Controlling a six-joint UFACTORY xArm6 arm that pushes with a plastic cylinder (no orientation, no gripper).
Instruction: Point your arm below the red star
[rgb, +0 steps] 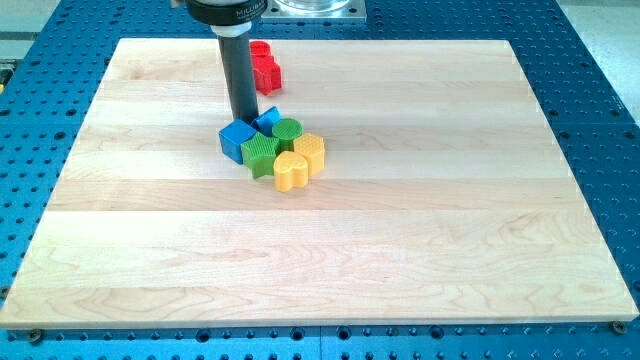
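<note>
A red block (264, 67) lies near the view's top, partly hidden behind the dark rod; its exact shape is hard to make out. My tip (246, 121) rests on the board below the red block, touching the top of a cluster of blocks. The cluster holds a blue cube (237, 139), a second small blue block (267, 119), a green round block (287, 130), a green star-like block (261, 153), a yellow heart (290, 171) and a yellow ridged block (311, 150).
The wooden board (320, 250) lies on a blue perforated table (600, 120). The arm's base plate (315, 8) is at the view's top edge.
</note>
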